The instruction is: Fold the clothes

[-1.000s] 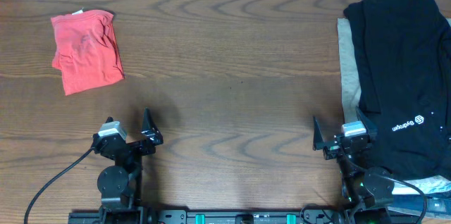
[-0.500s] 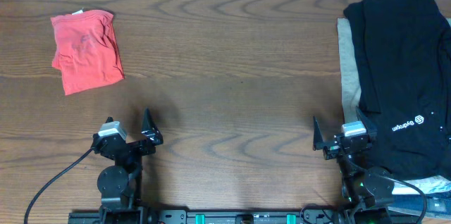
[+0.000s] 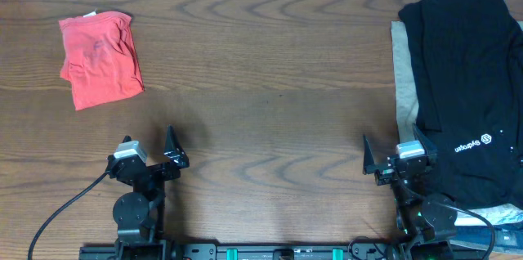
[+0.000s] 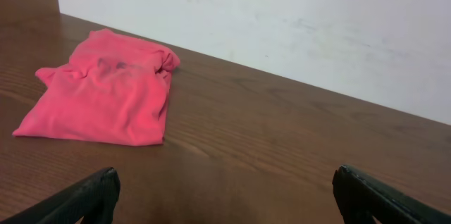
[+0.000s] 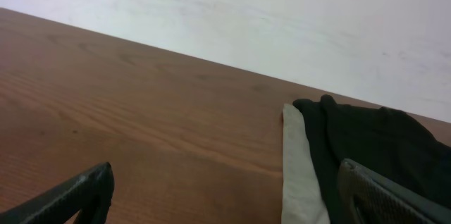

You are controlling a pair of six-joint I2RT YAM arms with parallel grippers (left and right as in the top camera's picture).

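A folded red garment (image 3: 100, 59) lies at the far left of the wooden table; it also shows in the left wrist view (image 4: 106, 90). A black garment with a white logo (image 3: 467, 88) lies on a beige garment (image 3: 402, 72) at the right; both show in the right wrist view, black (image 5: 373, 146) and beige (image 5: 299, 168). My left gripper (image 3: 147, 150) is open and empty near the front edge, well short of the red garment. My right gripper (image 3: 394, 154) is open and empty, just left of the black garment.
A white wall (image 4: 282, 20) runs behind the table's far edge. A cable (image 3: 65, 211) trails from the left gripper. Bare brown tabletop (image 3: 270, 80) spans the middle between the two clothes piles.
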